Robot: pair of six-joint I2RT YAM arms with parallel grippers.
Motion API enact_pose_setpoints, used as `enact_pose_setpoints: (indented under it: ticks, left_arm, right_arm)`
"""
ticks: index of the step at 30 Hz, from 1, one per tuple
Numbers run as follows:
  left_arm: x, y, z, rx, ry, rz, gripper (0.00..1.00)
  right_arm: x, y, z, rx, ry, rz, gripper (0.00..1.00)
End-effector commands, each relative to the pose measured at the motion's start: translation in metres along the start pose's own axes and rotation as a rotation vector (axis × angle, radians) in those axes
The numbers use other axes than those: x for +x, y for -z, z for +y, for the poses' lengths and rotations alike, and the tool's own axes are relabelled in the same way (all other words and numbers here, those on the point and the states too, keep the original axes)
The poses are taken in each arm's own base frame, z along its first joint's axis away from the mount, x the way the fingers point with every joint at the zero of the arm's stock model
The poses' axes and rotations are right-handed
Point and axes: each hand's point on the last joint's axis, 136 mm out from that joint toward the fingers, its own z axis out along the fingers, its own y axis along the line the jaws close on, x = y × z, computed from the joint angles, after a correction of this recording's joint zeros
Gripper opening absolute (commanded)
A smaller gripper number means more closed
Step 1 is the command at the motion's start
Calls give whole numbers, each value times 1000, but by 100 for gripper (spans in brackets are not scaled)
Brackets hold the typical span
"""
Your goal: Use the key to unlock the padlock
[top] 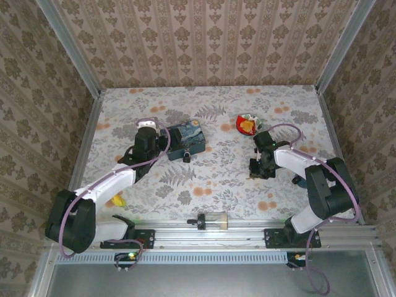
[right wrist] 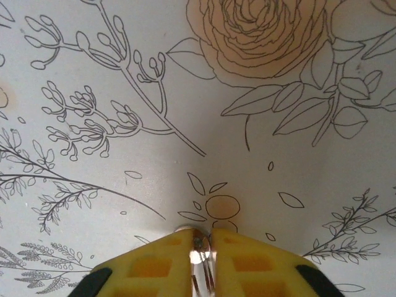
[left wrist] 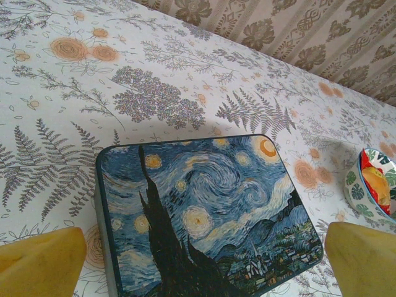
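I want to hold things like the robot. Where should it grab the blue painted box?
Probably by its two straight side walls, with one arm pressing on each. The box is flat with a smooth lid, nothing on top to pinch, and the open left gripper looks too narrow to straddle it.

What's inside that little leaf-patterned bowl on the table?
The bowl holds an orange-yellow lump beside a red piece; I cannot tell what they are. They cover its bottom, so anything beneath is hidden.
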Motion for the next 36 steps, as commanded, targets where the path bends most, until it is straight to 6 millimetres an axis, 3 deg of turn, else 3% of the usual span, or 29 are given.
enact_pose_setpoints:
  ticks: [1,7,13,19,25,36]
  left_arm:
    - [-13,8,-5,24,-13,-44,100]
    - [-22,18,-21,109,-92,-90,100]
    - [-27,25,-42,236,-202,-159,100]
    - [-22,42,-85,429,-444,-294,100]
    - [-9,61,-126,563,-657,-448,98]
    - [39,66,-188,854,-758,-396,82]
  right_arm:
    - [6,-4,-3,3,-6,22,8]
    - [4,14,4,-28,-15,0,0]
    - [1,51,19,-86,-29,-10,0]
    - [1,97,45,-207,-17,-16,0]
    - [-3,144,72,-338,-16,-45,0]
    - [-24,219,138,-739,-49,-135,0]
